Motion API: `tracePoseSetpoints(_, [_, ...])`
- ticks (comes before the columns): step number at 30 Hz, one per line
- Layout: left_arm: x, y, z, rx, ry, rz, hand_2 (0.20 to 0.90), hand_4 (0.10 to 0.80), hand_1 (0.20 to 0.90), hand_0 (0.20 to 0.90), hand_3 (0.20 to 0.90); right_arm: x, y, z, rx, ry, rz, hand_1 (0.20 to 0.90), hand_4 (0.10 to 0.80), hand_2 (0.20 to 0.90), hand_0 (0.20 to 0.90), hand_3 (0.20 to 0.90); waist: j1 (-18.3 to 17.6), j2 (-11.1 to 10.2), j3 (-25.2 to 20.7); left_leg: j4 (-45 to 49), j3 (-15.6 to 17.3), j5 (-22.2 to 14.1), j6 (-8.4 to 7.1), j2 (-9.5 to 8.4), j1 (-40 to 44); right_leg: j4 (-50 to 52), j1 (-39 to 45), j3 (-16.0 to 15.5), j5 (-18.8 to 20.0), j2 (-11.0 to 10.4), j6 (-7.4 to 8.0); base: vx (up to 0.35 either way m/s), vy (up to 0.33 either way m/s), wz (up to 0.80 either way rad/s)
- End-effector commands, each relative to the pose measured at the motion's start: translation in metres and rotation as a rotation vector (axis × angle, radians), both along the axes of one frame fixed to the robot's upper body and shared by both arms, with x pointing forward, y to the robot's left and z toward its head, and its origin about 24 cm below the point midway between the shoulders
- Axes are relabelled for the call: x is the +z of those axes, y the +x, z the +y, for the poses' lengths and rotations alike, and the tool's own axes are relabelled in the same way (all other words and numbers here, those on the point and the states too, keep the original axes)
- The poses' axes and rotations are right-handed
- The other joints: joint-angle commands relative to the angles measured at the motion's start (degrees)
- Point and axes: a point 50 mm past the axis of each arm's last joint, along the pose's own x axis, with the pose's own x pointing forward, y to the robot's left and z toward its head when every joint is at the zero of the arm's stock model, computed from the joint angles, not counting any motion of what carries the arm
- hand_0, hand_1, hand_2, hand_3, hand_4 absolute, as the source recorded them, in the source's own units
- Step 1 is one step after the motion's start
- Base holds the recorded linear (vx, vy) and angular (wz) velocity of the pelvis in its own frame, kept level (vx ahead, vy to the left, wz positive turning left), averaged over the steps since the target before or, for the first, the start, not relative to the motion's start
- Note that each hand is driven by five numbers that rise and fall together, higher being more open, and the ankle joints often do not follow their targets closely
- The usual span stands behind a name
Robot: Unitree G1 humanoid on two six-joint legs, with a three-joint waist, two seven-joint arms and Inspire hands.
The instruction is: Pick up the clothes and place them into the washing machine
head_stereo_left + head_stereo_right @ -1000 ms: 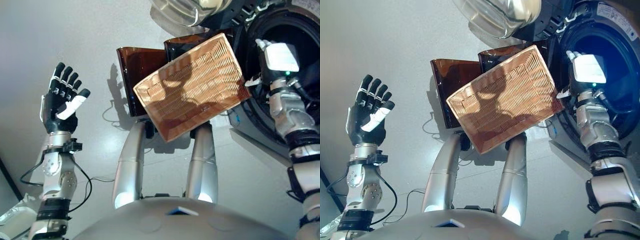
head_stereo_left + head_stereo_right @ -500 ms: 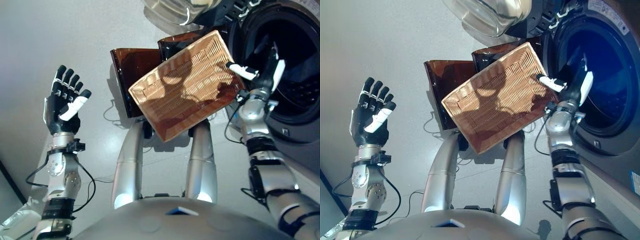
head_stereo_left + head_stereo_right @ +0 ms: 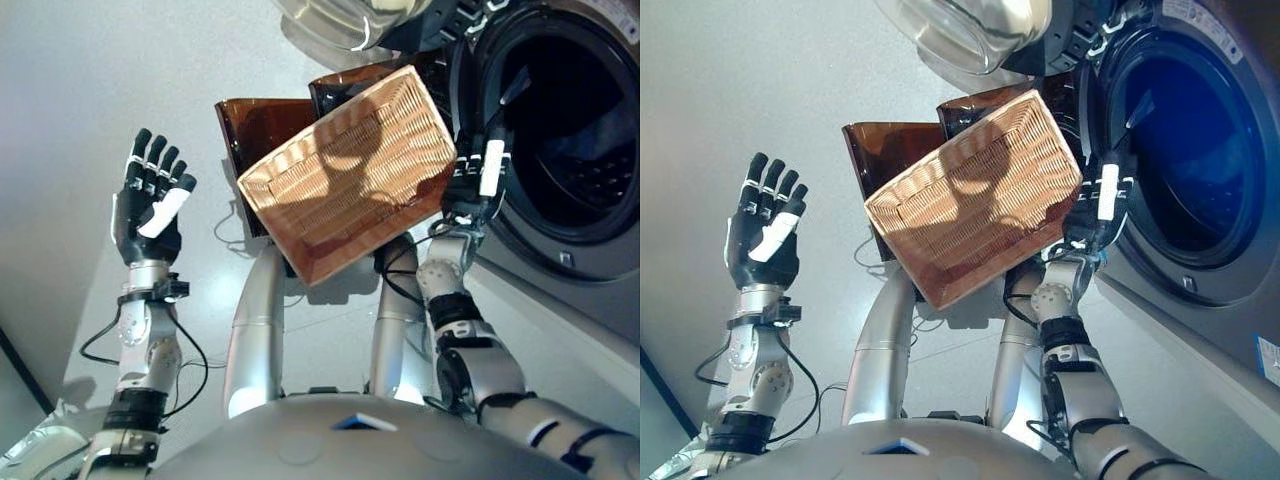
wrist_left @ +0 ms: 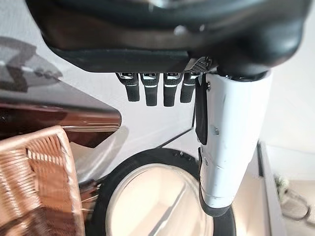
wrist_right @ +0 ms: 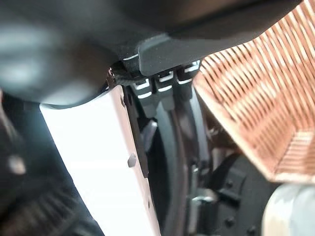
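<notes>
The wicker basket sits tilted on the dark brown box and its inside looks bare; no clothes show in it. My right hand is open, fingers straight, beside the basket's right edge in front of the washing machine's open drum. In the right wrist view its white-covered thumb lies at the left, away from the basket, with the dark fingers between them. My left hand is open and empty, raised at the left, apart from the basket. The drum's inside is dark; I cannot tell what lies in it.
The washing machine's front fills the right side. Its round glass door stands open above the basket and also shows in the left wrist view. Grey floor lies to the left.
My right hand has drawn back out of the drum's mouth, down and left to the basket's right edge. The camera has shifted a little. The left hand stays raised.
</notes>
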Motion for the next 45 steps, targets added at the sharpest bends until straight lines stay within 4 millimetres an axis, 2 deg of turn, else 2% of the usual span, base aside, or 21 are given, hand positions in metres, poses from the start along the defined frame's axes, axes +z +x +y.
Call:
tracePoseSetpoints(1, [0.029,-0.002,0.020,0.102,0.018,-0.182,0.900,0.800,0.900,0.900,0.900,0.011,0.002,0.012,-0.018,0.091,-0.134,0.900,0.800,0.900,0.900,0.900,0.05,1.37,-0.52,-3.46,-0.84,-0.56,-4.57,-0.46,2.93,-3.17,-1.88,-0.95,7.51,1.58,-7.62,0.000,0.000,0.00])
tracePoseSetpoints(7, [0.032,0.002,0.017,0.093,0.020,-0.194,0.900,0.800,0.900,0.900,0.900,0.018,0.012,0.004,-0.096,0.135,-0.124,0.900,0.800,0.900,0.900,0.900,0.58,1.70,-0.06,-3.68,-0.95,-0.44,-4.72,-0.46,2.98,-3.22,-1.75,-0.91,7.44,1.56,-7.66,-0.002,-0.006,0.00])
tracePoseSetpoints(9, [0.033,0.003,0.015,0.080,0.028,-0.199,0.900,0.800,0.900,0.900,0.900,0.028,0.021,-0.009,-0.170,0.160,-0.117,0.900,0.800,0.900,0.900,0.900,0.87,1.85,-0.11,-3.61,-1.10,-0.51,-4.68,-0.59,3.01,-2.97,-1.72,-0.83,7.26,1.59,-7.69,0.000,0.000,0.00])
tracePoseSetpoints(11, [0.034,0.004,0.015,0.076,0.033,-0.202,0.900,0.800,0.900,0.900,0.900,0.032,0.025,-0.012,-0.192,0.171,-0.116,0.900,0.800,0.900,0.900,0.900,1.03,1.94,-0.11,-3.59,-1.15,-0.52,-4.68,-0.64,3.00,-2.92,-1.73,-0.79,7.25,1.61,-7.71,0.000,0.000,0.00])
tracePoseSetpoints(12, [0.036,0.004,0.014,0.062,0.044,-0.205,0.900,0.800,0.900,0.900,0.900,0.040,0.031,-0.024,-0.237,0.176,-0.106,0.900,0.800,0.900,0.900,0.900,1.48,2.13,-0.25,-3.68,-1.20,-0.49,-4.72,-0.71,3.04,-2.87,-1.74,-0.76,7.21,1.54,-7.67,0.000,0.000,0.00])
tracePoseSetpoints(14, [0.037,0.004,0.013,0.053,0.054,-0.206,0.900,0.800,0.900,0.900,0.900,0.047,0.036,-0.029,-0.257,0.179,-0.101,0.900,0.800,0.900,0.900,0.900,1.88,2.25,-0.23,-3.64,-1.23,-0.47,-4.73,-0.75,3.00,-2.92,-1.70,-0.76,7.26,1.51,-7.62,0.000,0.000,0.00])
tracePoseSetpoints(15, [0.038,0.004,0.014,0.040,0.067,-0.205,0.900,0.800,0.900,0.900,0.900,0.059,0.042,-0.040,-0.286,0.172,-0.107,0.900,0.800,0.900,0.900,0.900,2.26,2.37,-0.44,-3.75,-1.35,-0.42,-4.69,-0.86,3.07,-2.94,-1.73,-0.75,7.31,1.45,-7.53,0.000,0.000,0.00])
tracePoseSetpoints(19, [0.041,0.005,0.015,0.025,0.081,-0.207,0.900,0.800,0.900,0.900,0.900,0.076,0.049,-0.050,-0.309,0.168,-0.138,0.900,0.800,0.900,0.900,0.900,2.73,2.43,-0.36,-4.20,-1.49,-0.17,-4.66,-0.82,3.32,-3.12,-1.59,-0.83,7.39,1.40,-7.47,0.000,0.000,0.00])
tracePoseSetpoints(24, [0.044,0.005,0.019,0.015,0.096,-0.213,0.900,0.800,0.900,0.900,0.900,0.104,0.055,-0.073,-0.366,0.159,-0.195,0.900,0.800,0.900,0.900,0.900,3.42,2.43,-0.52,-5.65,-1.91,0.63,-4.91,-0.73,3.49,-4.26,-1.24,-1.25,7.71,1.32,-7.14,-0.002,-0.011,0.01])
tracePoseSetpoints(30, [0.044,0.003,0.021,0.019,0.099,-0.212,0.900,0.800,0.900,0.900,0.900,0.118,0.054,-0.086,-0.440,0.199,-0.237,0.900,0.800,0.900,0.900,0.900,3.83,2.69,-0.63,-6.36,-2.25,1.04,-5.05,-0.71,3.75,-4.41,-1.00,-1.44,7.65,1.35,-7.11,0.002,-0.019,0.03])
tracePoseSetpoints(38, [0.050,0.002,0.024,0.030,0.120,-0.232,0.900,0.800,0.900,0.900,0.900,0.128,0.047,-0.107,-0.538,0.208,-0.199,0.900,0.800,0.900,0.900,0.900,4.28,3.44,-0.62,-6.74,-2.47,1.20,-5.17,-0.93,3.86,-4.24,-0.91,-1.30,7.30,1.21,-7.10,0.001,-0.003,0.00])
tracePoseSetpoints(41, [0.057,0.001,0.027,0.028,0.137,-0.263,0.900,0.800,0.900,0.900,0.900,0.149,0.039,-0.134,-0.618,0.171,-0.203,0.900,0.800,0.900,0.900,0.900,4.52,4.25,-0.94,-7.13,-2.36,1.45,-5.15,-1.26,3.86,-4.06,-1.23,-0.93,7.21,1.08,-6.99,0.000,0.000,0.00])
tracePoseSetpoints(45, [0.062,-0.001,0.028,0.024,0.142,-0.281,0.900,0.800,0.900,0.900,0.900,0.169,0.033,-0.150,-0.664,0.133,-0.215,0.900,0.800,0.900,0.900,0.900,4.88,4.70,-1.22,-6.51,-2.37,1.36,-5.19,-1.35,3.46,-3.40,-1.76,-0.70,6.96,1.13,-7.06,0.000,0.000,0.00])
